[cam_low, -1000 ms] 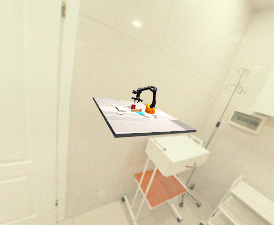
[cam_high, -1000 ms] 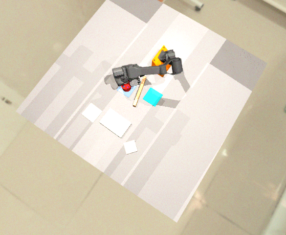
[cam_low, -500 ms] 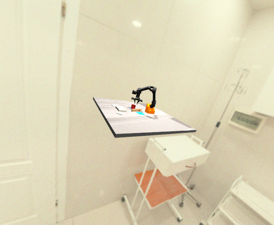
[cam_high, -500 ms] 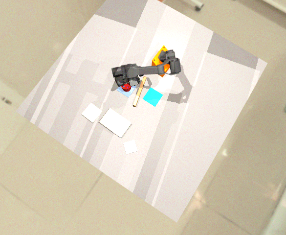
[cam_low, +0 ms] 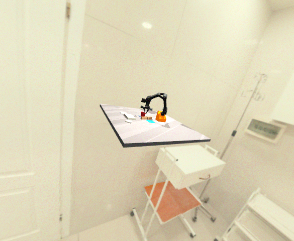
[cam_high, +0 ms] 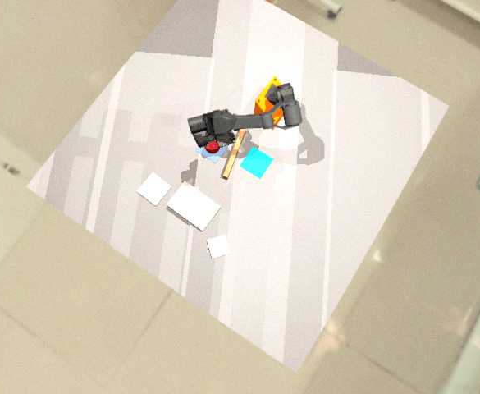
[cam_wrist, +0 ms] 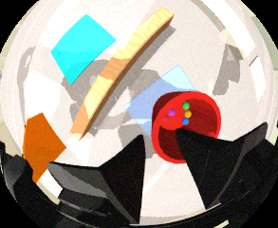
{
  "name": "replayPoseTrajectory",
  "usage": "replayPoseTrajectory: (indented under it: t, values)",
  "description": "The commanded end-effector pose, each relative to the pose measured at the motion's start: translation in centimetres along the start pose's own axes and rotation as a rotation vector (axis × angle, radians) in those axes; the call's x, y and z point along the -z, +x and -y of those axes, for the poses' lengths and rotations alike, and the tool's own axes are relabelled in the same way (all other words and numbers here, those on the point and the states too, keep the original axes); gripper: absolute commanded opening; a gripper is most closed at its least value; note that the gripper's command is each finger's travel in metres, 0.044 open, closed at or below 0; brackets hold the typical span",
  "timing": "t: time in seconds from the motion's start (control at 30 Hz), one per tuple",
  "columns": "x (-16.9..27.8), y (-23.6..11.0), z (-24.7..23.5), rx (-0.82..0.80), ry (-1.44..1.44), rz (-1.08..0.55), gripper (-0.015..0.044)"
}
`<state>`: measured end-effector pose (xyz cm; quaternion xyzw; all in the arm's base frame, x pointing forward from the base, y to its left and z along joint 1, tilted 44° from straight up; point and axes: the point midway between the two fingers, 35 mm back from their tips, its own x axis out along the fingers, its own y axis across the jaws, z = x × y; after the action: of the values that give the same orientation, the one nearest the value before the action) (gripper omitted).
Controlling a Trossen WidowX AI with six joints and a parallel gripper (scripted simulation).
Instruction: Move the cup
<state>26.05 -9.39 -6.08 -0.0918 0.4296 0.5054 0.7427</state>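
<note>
A red cup (cam_high: pixel 212 148) (cam_low: pixel 142 114) (cam_wrist: pixel 216 116) stands upright on the pale blue pad (cam_high: pixel 216 158) (cam_wrist: pixel 139 108). Several coloured marbles (cam_wrist: pixel 186 106) lie inside it. The other pad, bright cyan (cam_high: pixel 256 162) (cam_low: pixel 150 121) (cam_wrist: pixel 82 47), is bare. My gripper (cam_low: pixel 145 112) (cam_wrist: pixel 159 136) is partly open, with nothing held between its fingers. It is pointed down close above the cup. In the wrist view one finger overlaps the cup's mouth and the other is to the left of the cup. The arm partly hides the cup in the top view.
A wooden bar (cam_high: pixel 233 157) (cam_low: pixel 146 118) (cam_wrist: pixel 111 78) lies between the two pads. An orange and yellow wedge-shaped block (cam_high: pixel 265 106) (cam_low: pixel 160 117) (cam_wrist: pixel 41 147) is by the arm's base. A large white slab (cam_high: pixel 194 206) and two smaller white squares (cam_high: pixel 154 189) (cam_high: pixel 218 246) lie beyond the pads.
</note>
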Motion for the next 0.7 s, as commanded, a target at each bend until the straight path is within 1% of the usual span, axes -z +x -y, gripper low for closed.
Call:
replayPoseTrajectory:
  t: [0.0, 0.5, 0.67]
  values:
    - [0.0, 0.9, -0.1, -0.004, 0.009, 0.006, 0.0148]
    - [0.0, 3.2, -0.4, -0.005, 0.009, 0.008, 0.0148]
    - [-0.1, 3.3, -0.4, -0.005, 0.009, 0.008, 0.0148]
